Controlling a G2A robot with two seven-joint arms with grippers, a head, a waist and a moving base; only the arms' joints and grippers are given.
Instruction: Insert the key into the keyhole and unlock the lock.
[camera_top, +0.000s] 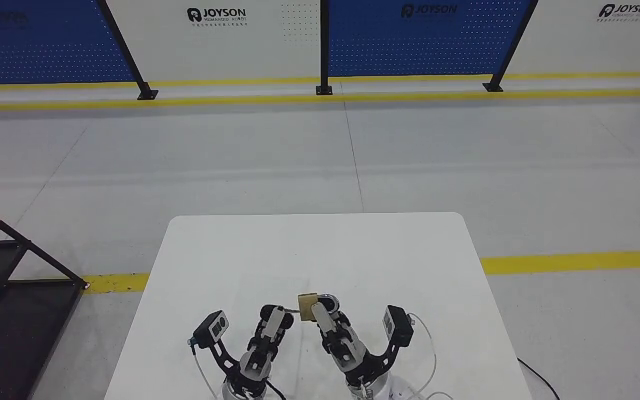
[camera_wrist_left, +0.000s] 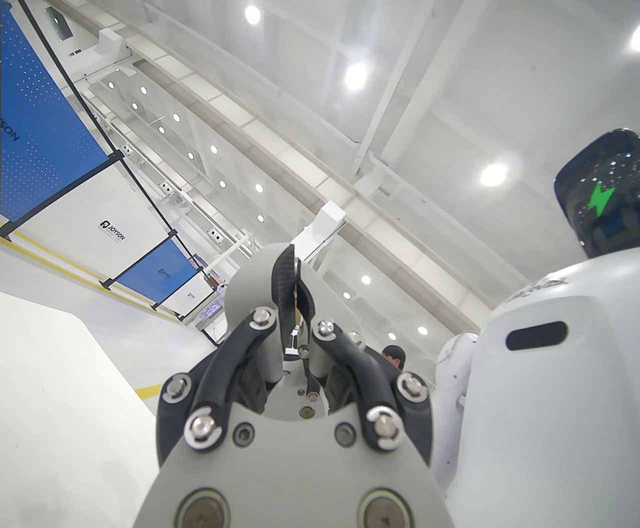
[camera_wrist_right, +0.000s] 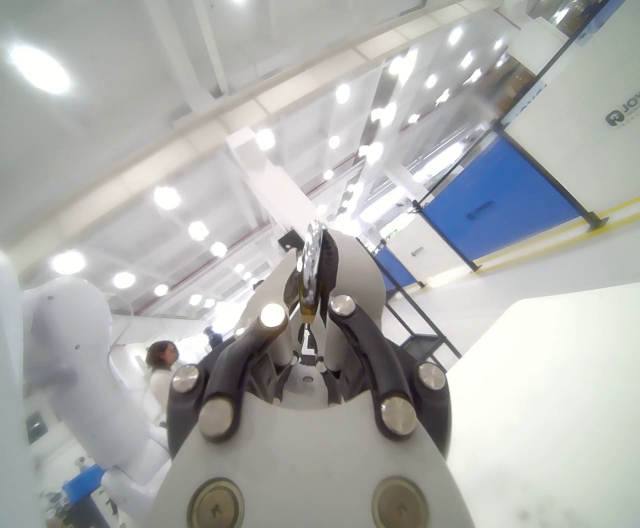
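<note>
Plainly, the brass lock (camera_top: 309, 301) is held up off the counter (camera_top: 400, 260) by the right gripper (camera_top: 324, 306), close to the counter's near edge and about midway across its width. In the right wrist view the fingers of the right gripper (camera_wrist_right: 315, 270) are seen closed on the lock (camera_wrist_right: 306, 300), with the silver shackle standing out past the fingertips and the brass body clamped between the pads. The left gripper (camera_wrist_left: 292, 280) is closed almost tip to tip. A thin small piece is glimpsed low between its pads and is judged to be the key (camera_wrist_left: 294, 340), though its shape and long axis cannot be made out. From above, the left gripper (camera_top: 277, 317) is placed just beside the lock, which lies to the robot's right of it, and the two grippers are angled toward each other. The coming move is judged to turn on this short sideways gap: the key tip must be lined up with the keyhole, whose face cannot be made out. A wide stretch of counter lies ahead and to either side, while the near edge is close behind both arms.
</note>
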